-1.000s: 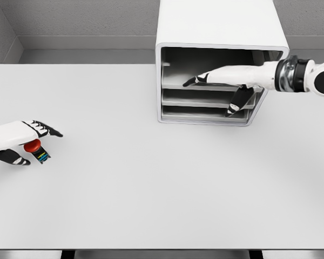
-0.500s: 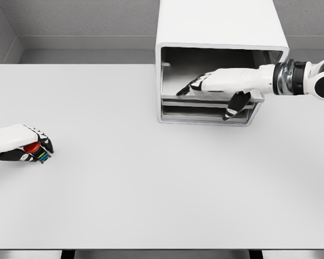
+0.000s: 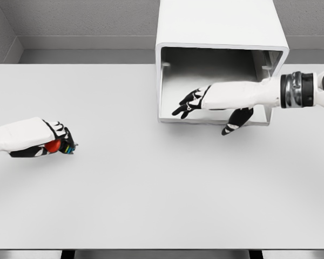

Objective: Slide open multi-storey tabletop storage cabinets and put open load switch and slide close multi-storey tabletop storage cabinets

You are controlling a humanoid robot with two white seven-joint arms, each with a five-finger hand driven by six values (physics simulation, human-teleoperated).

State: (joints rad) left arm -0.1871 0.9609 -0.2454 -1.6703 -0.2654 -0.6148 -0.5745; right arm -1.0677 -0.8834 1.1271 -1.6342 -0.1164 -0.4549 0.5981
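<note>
We see the left hand curled around the load switch, lifted for delivery, while the right hand, fingers spread, reaches across the cabinet mouth above the desk.

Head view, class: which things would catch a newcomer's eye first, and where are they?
The tall white open-fronted storage cabinet stands at the table's far edge, the right hand spread open before its hollow front. At the left edge, the left hand grips a small red-knobbed load switch.
</note>
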